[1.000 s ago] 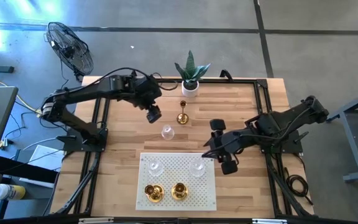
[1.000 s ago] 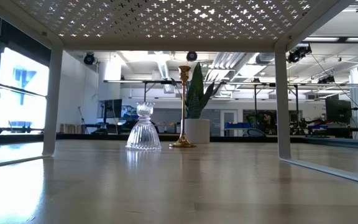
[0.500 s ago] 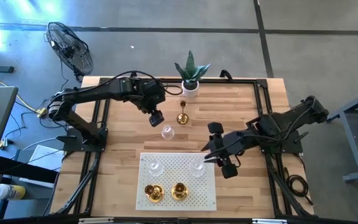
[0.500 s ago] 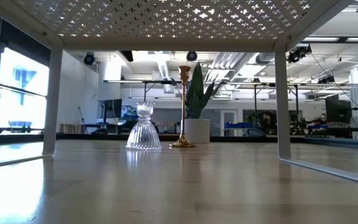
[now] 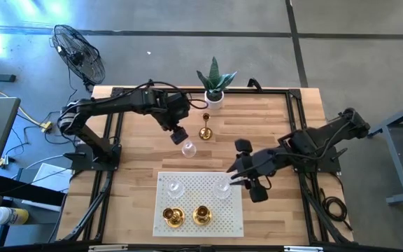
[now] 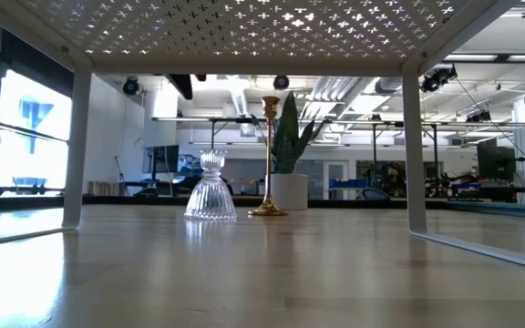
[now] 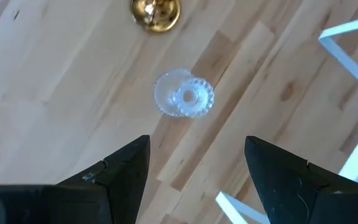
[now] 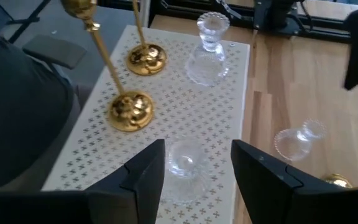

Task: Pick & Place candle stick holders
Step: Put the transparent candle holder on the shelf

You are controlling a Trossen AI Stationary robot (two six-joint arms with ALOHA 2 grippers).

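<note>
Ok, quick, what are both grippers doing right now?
Left gripper: open, empty, above the glass holder on the bare table.
Right gripper: open, empty, well above a glass holder on the white stand.

A: Bright, even light overhead; the pale wooden table (image 5: pixel 271 126) is clear, with sun glare on the floor at ten o'clock.

B: Low down, ceiling lamps shine through the white perforated stand (image 6: pixel 244 27). The near tabletop blurs, and the clear glass holder (image 7: pixel 183 94) looks soft.
</note>
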